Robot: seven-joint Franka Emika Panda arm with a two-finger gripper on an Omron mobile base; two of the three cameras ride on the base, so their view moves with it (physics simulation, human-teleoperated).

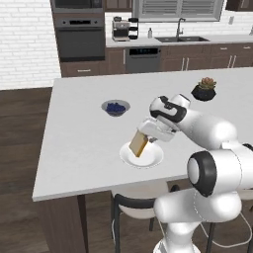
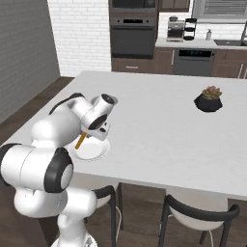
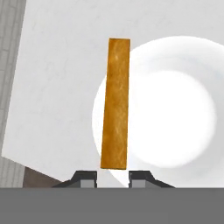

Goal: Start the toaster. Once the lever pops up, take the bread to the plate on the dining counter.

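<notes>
We are holding the bread (image 1: 138,143), light, stiff and crumbly, with the end effector (image 1: 147,134) clamped across its faces at its upper edge, tilted over the plate (image 1: 148,159).

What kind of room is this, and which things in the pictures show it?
It looks like a home kitchen: a built-in oven in a tall brown cabinet by the brick wall, a sink with faucet on the far worktop, and a coffee machine beside them.
</notes>
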